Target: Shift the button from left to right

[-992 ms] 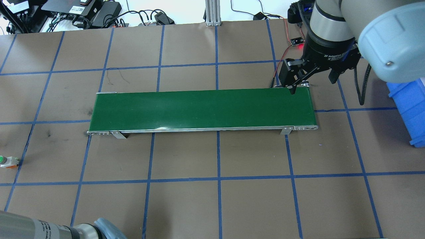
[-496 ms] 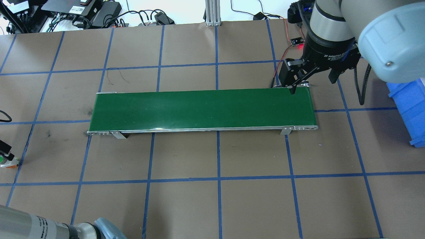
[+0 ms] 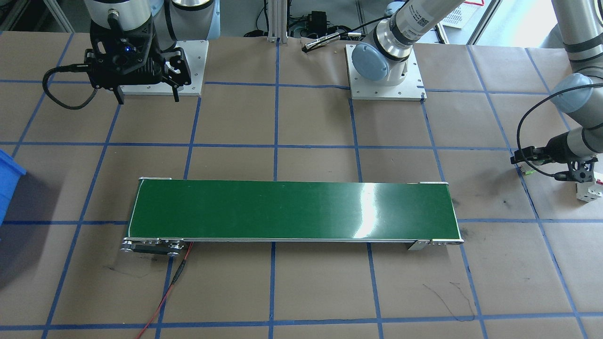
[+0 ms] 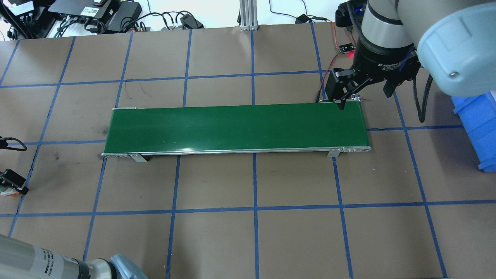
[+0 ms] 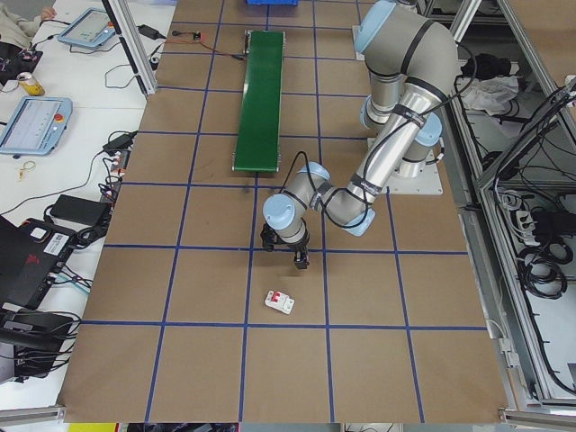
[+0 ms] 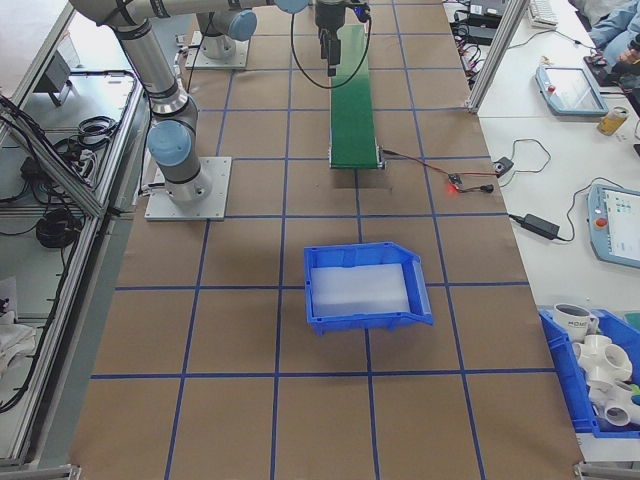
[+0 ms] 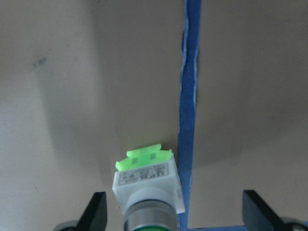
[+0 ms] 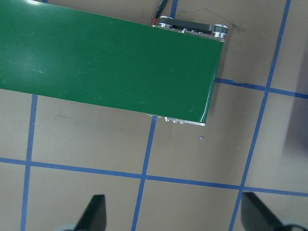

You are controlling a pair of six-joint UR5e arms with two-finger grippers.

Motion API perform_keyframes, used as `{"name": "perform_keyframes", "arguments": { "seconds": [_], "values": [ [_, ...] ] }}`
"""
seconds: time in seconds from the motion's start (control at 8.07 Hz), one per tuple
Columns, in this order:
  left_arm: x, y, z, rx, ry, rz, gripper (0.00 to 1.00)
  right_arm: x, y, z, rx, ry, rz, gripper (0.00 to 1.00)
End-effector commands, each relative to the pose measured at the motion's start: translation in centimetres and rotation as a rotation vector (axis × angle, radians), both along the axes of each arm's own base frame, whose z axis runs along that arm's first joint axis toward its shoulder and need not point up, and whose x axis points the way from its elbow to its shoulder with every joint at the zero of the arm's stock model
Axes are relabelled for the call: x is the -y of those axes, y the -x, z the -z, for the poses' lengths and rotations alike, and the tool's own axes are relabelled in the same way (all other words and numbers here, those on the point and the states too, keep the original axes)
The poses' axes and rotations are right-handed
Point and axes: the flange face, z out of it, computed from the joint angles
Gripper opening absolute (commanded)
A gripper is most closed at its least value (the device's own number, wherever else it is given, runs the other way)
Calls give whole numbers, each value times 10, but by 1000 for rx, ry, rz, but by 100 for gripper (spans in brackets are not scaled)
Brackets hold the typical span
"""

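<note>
left gripper now down over button, jaws open either side, nothing grabbed yet | button still on counter at far left | right gripper parked open above conveyor | grasp looks next

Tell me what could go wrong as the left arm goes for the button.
The button sits nearer one finger of the open left tool, so closing may shove it sideways or tip it rather than grip it. A white breaker lies nearby and might be bumped.
</note>
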Motion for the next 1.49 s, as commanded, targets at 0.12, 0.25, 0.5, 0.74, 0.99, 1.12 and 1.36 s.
{"name": "perform_keyframes", "arguments": {
  "seconds": [0.12,0.25,0.5,0.74,0.99,1.12,1.36],
  "values": [
    [2,-1,5,4,3,17,78,1,0,0,2,1,0,100],
    [2,-3,4,7,5,15,37,2,0,0,0,3,0,100],
    [1,-4,-1,13,9,12,0,1,0,0,0,3,0,100],
    [-5,4,-23,-12,-3,19,0,1,0,0,-1,5,0,100],
    [-3,37,-110,-21,18,43,0,1,0,0,0,3,1,100],
    [13,77,-152,-23,80,81,0,1,0,0,0,5,1,100],
    [58,191,-197,40,136,117,0,2,0,0,-1,3,0,100]
  ]
}}
